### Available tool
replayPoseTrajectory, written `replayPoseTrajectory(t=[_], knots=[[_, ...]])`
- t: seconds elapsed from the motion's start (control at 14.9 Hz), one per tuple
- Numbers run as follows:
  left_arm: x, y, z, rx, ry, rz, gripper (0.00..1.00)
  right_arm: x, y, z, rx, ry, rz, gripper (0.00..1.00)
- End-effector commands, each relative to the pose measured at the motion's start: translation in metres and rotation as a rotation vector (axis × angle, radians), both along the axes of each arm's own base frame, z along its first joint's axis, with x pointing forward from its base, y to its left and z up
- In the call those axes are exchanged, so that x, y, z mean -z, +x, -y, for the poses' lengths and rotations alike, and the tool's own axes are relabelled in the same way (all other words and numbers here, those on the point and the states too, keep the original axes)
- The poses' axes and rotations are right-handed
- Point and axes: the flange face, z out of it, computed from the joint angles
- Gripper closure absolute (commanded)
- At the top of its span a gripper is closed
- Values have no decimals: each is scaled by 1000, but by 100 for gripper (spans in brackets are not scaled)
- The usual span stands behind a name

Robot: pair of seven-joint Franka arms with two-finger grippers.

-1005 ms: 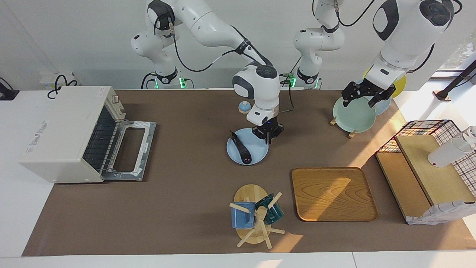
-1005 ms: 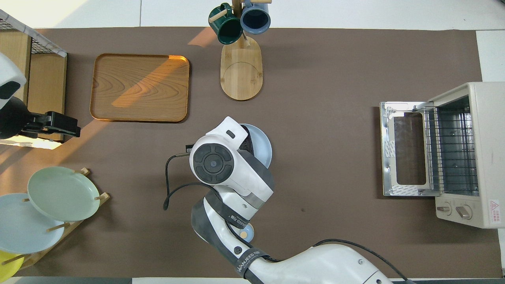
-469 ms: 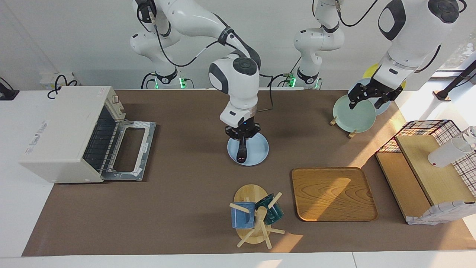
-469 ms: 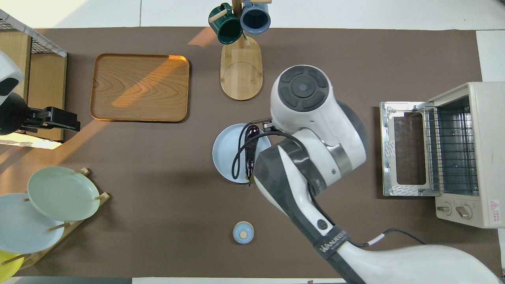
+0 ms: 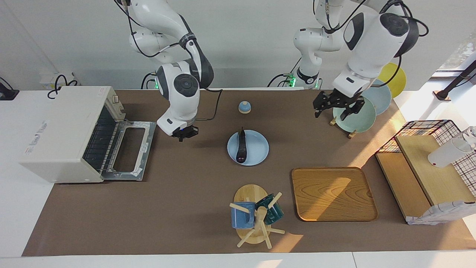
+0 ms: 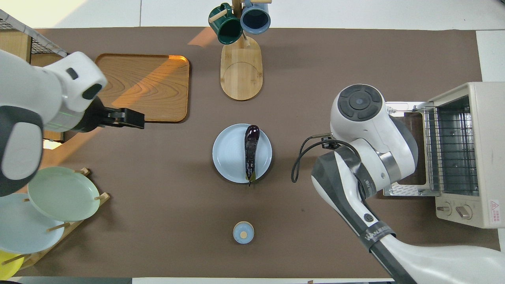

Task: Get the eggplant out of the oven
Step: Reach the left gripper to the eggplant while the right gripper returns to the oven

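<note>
Already out: oven (image 5: 63,134) at the right arm's end of the table, door dropped flat, wire rack bare, nothing of the task seen inside. Blue plate (image 5: 256,150) at mid-table, carrying the eggplant (image 5: 241,147), well apart from the oven. Long axis running toward and away from the robots, thin stem tip at the robots' end, blunt glossy end pointing away.

Right gripper (image 5: 183,133) up over the brown mat between oven door and plate, fingertips pinched together on nothing; eggplant off to the side of those fingertips, toward the left arm's end, clear of them and not touched. Clearly the nearer of the two hands to both eggplant and oven.

Left gripper (image 5: 336,106) hanging over the mat just beside the green plate on the rack (image 5: 353,118), fingers spread wide, empty; eggplant well apart from them, toward the right arm's end.

Judged from the lie of things: removal done, but the eggplant on the plate still to be handled, next by the left arm.
</note>
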Motion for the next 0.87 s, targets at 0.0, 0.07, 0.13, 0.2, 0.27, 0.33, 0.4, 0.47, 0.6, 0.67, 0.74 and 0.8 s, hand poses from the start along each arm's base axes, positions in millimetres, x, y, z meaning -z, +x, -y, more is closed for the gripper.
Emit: replayPoseTrajectory(t=[0.0,0.07,0.13,0.2,0.27,0.33,0.4,0.47,0.6,0.67,0.74,0.8], knots=[[50,1,84,-24,-36,7,0,23,-25,39,-10,6,48,100],[68,0,109,-13,-42,14,0,31,-29,51,-4,3,55,100],[82,-4,128,12,-44,19,0,36,-31,56,-4,-5,49,100],[97,-15,146,38,-47,26,0,41,-34,60,-9,-16,44,100],[115,-24,155,50,-53,46,0,49,-38,66,-21,-31,43,100],[129,-36,170,68,-65,74,0,56,-41,75,-29,-31,62,100],[143,-46,186,84,-69,80,0,64,-43,86,-20,-23,72,100],[160,-52,197,81,-65,70,0,68,-45,92,-24,-27,72,100],[188,-58,217,100,-66,72,0,68,-45,94,-62,-53,68,100],[196,-61,222,100,-66,72,0,69,-46,96,-92,-81,66,100],[206,-60,225,98,-63,68,0,68,-46,97,-119,-108,66,100],[213,-62,228,101,-62,66,0,68,-46,97,-131,-119,65,100]])
